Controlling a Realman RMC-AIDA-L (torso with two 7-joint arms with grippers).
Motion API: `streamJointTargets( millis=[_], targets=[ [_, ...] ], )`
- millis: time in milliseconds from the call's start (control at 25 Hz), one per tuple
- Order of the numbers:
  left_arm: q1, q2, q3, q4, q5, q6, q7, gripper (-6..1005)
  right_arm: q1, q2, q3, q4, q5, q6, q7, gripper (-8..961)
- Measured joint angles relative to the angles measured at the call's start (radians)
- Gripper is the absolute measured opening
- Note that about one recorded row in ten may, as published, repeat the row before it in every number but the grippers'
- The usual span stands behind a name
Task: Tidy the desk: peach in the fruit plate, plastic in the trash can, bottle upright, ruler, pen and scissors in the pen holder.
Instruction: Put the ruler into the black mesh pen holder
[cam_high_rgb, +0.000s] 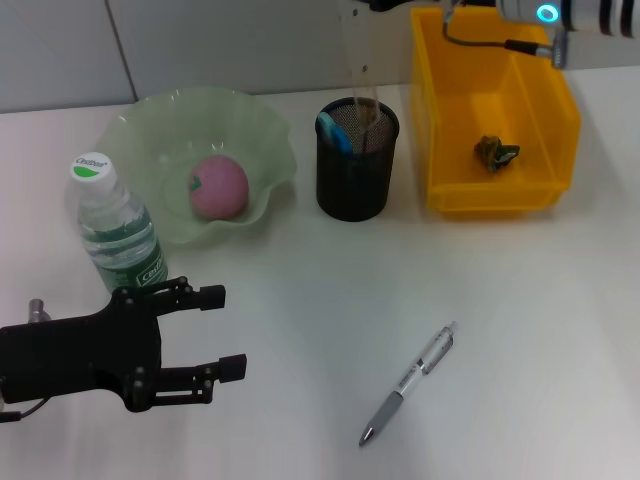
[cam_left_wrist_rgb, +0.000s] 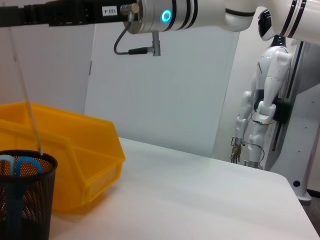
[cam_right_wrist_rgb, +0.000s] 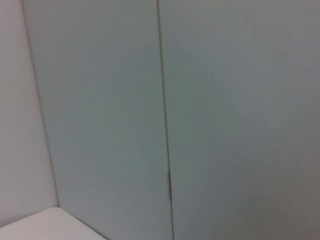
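One black left end effector (cam_high_rgb: 225, 333) is hovering over the left part of the white table (cam_high_rgb: 520, 340), its two fingers standing apart with nothing between them. One silver-and-grey ballpoint pen (cam_high_rgb: 408, 384) is lying flat on the table, well apart from it and not yet in the holder. One clear plastic water bottle with a white cap (cam_high_rgb: 118, 226) is standing upright just beyond the left end effector. One pink peach (cam_high_rgb: 218, 187) is sitting inside one pale green wavy-rimmed fruit plate (cam_high_rgb: 268, 130). One black mesh pen holder (cam_high_rgb: 357, 180) is carrying blue-handled scissors (cam_high_rgb: 334, 131) and one clear plastic ruler (cam_high_rgb: 359, 70), which is standing up out of the holder toward the right arm above. The right end effector is partly hidden past the top of the head view, but it is gripping the ruler. One crumpled piece of plastic (cam_high_rgb: 496, 151) is lying in one yellow bin (cam_high_rgb: 545, 105) farthest back.

Judging the step in hand as seating the ruler, it should be going down straight until its end is resting on the holder's bottom, without tipping the light mesh cup.
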Motion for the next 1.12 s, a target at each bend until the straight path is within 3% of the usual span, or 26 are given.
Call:
streamJointTargets(
  millis=[1120],
  targets=[
    [0.000,0.005,-0.023,0.008,0.001,0.009,0.009,828,0.145,0.000,-0.003,0.385,0.120,0.170,-0.279,471]
  ],
)
